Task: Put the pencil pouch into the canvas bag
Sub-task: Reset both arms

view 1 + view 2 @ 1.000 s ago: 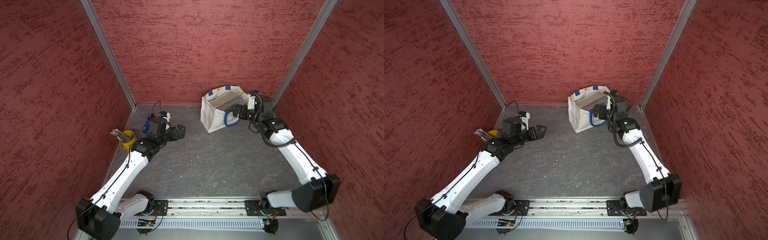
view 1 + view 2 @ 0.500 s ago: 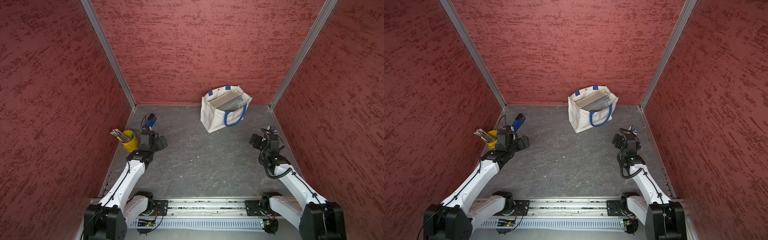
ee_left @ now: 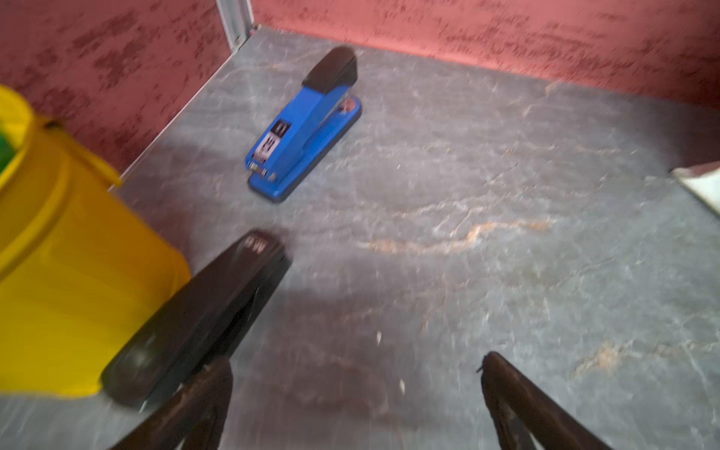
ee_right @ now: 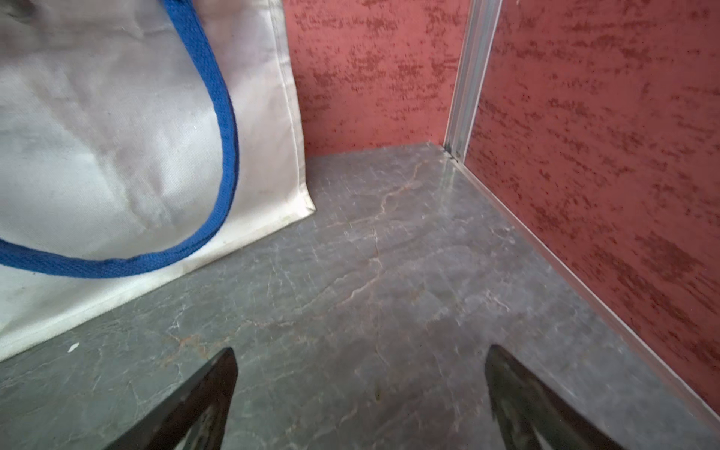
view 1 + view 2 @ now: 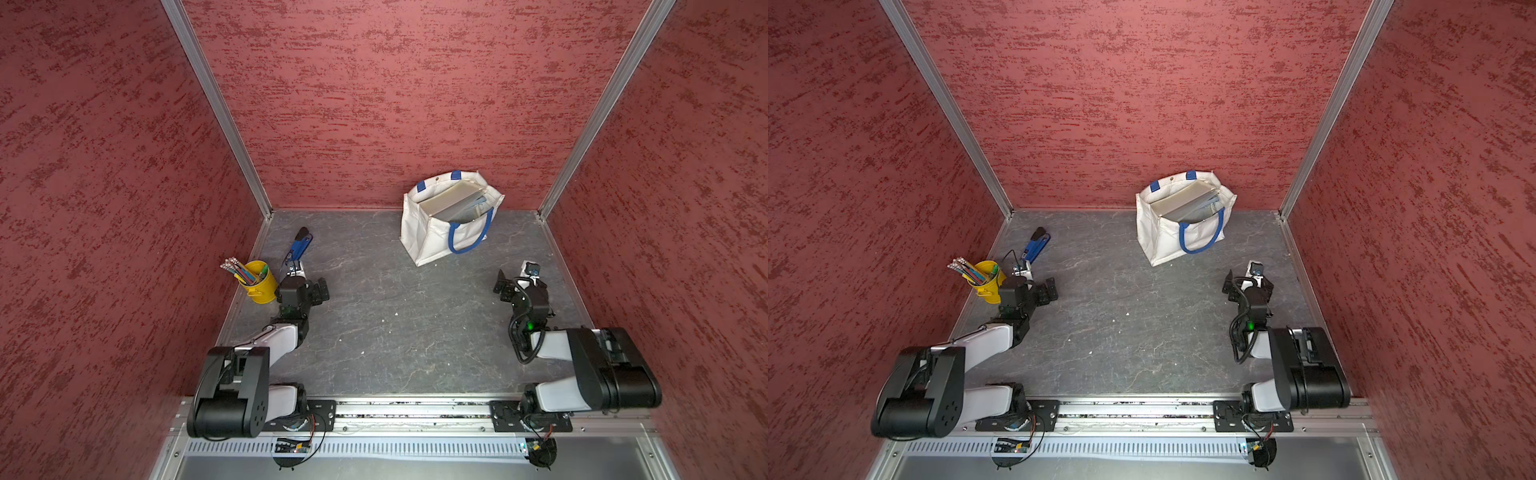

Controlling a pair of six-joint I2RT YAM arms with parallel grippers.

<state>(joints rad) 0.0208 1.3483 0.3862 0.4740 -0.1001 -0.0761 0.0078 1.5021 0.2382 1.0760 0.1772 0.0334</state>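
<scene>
Your right claw (image 4: 358,358) and left claw (image 3: 356,362) are hanging spread, empty; the canvas bag (image 5: 428,241) is standing nearer the right, pencil pouch (image 5: 471,208) seemingly lying inside

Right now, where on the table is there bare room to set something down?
Bare: the middle of the table, between the left gripper, right gripper and canvas bag. Crowded: beside the left gripper, with yellow bucket, blue stapler, black stapler.

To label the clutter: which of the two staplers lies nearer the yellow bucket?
The black stapler, right beside the yellow bucket; the blue stapler lies well apart from it.
</scene>
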